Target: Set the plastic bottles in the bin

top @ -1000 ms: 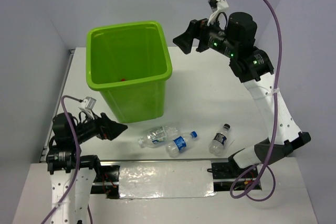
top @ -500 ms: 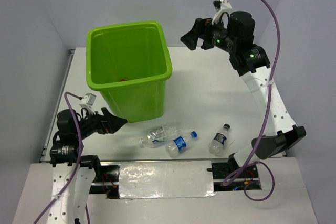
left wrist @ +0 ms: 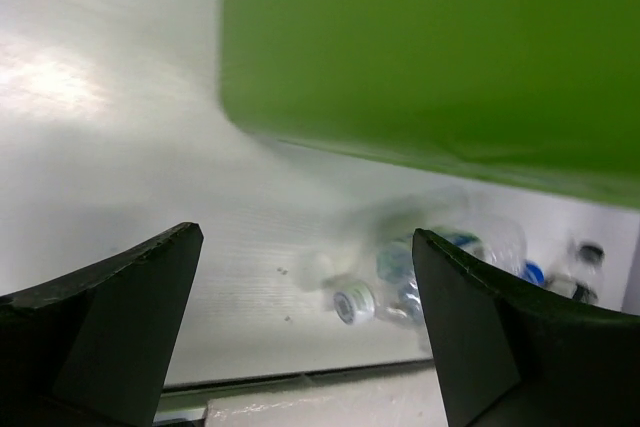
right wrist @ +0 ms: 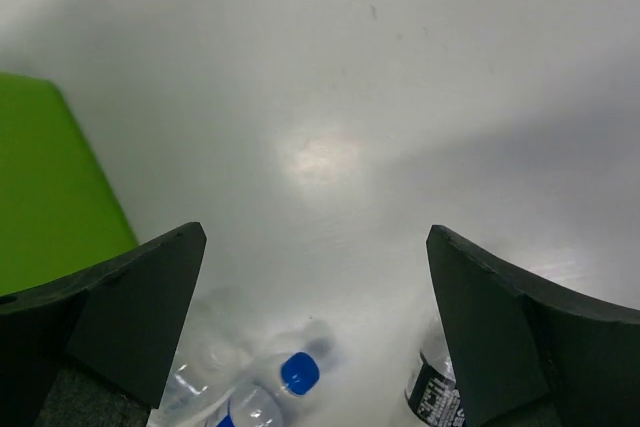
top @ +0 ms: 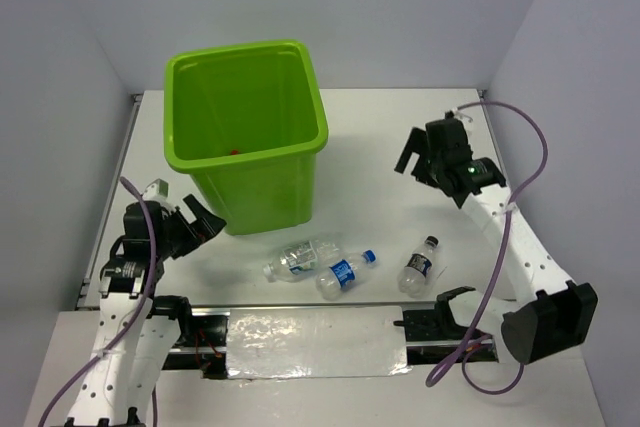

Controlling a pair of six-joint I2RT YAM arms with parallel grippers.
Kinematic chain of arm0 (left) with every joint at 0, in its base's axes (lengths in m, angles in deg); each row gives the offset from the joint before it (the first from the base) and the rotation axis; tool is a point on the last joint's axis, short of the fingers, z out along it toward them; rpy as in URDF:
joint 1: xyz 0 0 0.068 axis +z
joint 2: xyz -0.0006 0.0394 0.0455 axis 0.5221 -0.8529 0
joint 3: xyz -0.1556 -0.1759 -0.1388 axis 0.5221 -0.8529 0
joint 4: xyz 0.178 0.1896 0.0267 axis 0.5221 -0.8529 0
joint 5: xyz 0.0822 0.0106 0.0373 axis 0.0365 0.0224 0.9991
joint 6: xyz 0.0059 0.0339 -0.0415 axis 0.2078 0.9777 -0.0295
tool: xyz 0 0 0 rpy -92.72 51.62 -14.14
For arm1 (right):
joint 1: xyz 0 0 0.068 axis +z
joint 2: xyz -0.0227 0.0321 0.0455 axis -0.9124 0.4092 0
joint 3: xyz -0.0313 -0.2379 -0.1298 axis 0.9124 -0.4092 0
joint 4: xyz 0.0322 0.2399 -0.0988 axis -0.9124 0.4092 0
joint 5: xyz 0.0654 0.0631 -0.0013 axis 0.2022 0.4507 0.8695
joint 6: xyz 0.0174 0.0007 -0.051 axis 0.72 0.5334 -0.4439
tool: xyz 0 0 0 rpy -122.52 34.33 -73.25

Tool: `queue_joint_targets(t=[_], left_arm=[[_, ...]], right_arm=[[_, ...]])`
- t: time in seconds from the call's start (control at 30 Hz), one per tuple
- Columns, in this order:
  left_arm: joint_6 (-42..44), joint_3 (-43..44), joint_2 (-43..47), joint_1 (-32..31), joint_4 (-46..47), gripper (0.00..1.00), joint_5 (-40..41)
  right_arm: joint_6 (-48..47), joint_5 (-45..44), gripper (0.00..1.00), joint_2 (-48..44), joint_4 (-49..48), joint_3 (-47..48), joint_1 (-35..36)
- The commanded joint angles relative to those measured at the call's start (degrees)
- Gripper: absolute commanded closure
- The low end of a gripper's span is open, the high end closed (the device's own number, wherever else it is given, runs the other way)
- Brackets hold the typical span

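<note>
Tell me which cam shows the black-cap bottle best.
Top external: the black-cap bottle shows whole, lying on its side with nothing in front. Right wrist catches only part of it, cut off by the bottom edge. Left wrist shows it small and blurred near the right edge.

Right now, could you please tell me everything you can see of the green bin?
The bin is bright lime-green plastic, rectangular, with a rolled rim and walls that narrow toward the base. It stands upright, its top open, on the far left part of the white table. Inside, low down, a small red spot shows; what it is cannot be told. Only the table seems to touch it; the bottles lie in front of it, apart.
</note>
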Motion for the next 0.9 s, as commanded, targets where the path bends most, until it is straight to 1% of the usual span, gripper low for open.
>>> queue_joint_targets(t=[0.0,0.13,0.2,0.23,0.4,0.5,0.63,0.7,0.77,0.83,0.87], left_arm=[[-5.6,2.73,-1.2,-0.21,-3.3,0.01,11.08],[-8.41,2.56,-2.16,-0.21,-4.27,0.01,15.9],[-8.77,2.03,-3.39,-0.21,-3.05,0.01,15.92],[-8.77,1.94,-3.83,-0.21,-2.52,0.01,15.84],[-8.77,1.42,-6.99,-0.21,-0.76,0.01,16.54],[-8.85,0.8,-7.18,-0.21,0.82,0.01,16.54],[-9.12,0.62,-7.0,-0.21,1.79,0.01,17.59],[-9.21,0.45,-7.0,-0.21,3.02,0.01,16.72],[-9.21,-0.08,-6.91,-0.21,4.51,0.01,15.58],[-9.38,0.18,-7.52,-0.73,5.57,0.01,16.35],[-10.17,0.79,-7.96,-2.82,5.4,0.01,17.15]], right_arm=[[6.21,-6.67,0.0,-4.11,5.26,-6.19,0.03],[7.71,-5.08,0.0,-7.97,8.41,-13.94,-0.06],[9.02,-5.07,0.0,-8.6,10.44,-17.62,-0.15],[9.12,-3.59,0.0,-9.3,11.75,-18.77,-0.06],[10.52,-1.3,0.0,-12.29,14.05,-25.88,-0.06],[11.31,2.31,0.0,-12.12,12.91,-27.4,0.03],[12.37,4.59,0.0,-11.94,8.35,-30.2,-0.06],[12.55,6.86,0.01,-10.98,6.06,-32.49,-0.06],[12.28,8.9,0.03,-10.1,1.76,-34.59,-0.06],[12.02,10.31,0.08,-7.82,-1.4,-35.13,-0.06],[11.84,10.57,0.13,-7.2,-2.2,-35.13,-0.06]])
